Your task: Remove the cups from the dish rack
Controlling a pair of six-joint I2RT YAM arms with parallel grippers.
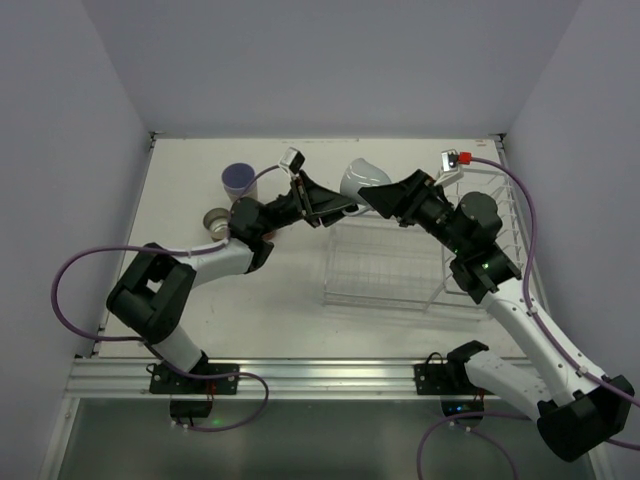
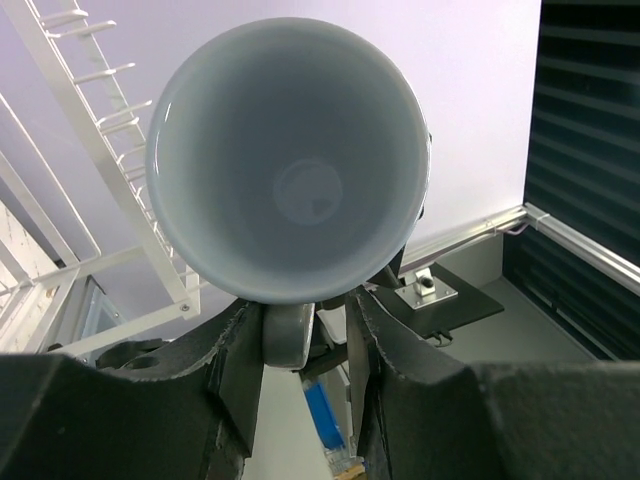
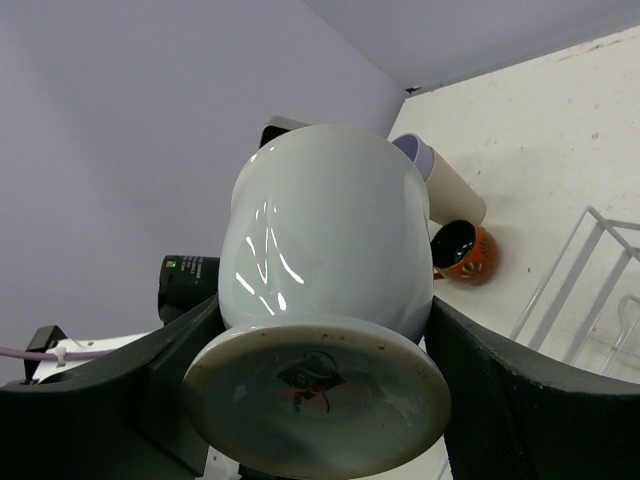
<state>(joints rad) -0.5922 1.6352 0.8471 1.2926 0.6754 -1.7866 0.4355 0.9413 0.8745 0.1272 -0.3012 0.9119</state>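
My right gripper (image 1: 372, 192) is shut on the light blue-grey cup (image 1: 358, 180) and holds it in the air above the far left corner of the white wire dish rack (image 1: 380, 300). In the right wrist view the cup (image 3: 330, 250) fills the frame foot-first, with a finger on each side. My left gripper (image 1: 335, 207) is open right at the cup. In the left wrist view its mouth (image 2: 290, 160) faces the camera above my spread fingers (image 2: 235, 370). The lavender tumbler (image 1: 238, 180) stands on the table at far left. The orange-red mug (image 3: 462, 250) sits beside a tumbler (image 3: 445, 185).
A round cup with a dark inside (image 1: 215, 220) stands left of my left arm. The rack's taller basket section (image 1: 490, 200) lies under my right arm. Rack wires show in the left wrist view (image 2: 100, 170) and the right wrist view (image 3: 590, 270). Walls close the table's far and side edges.
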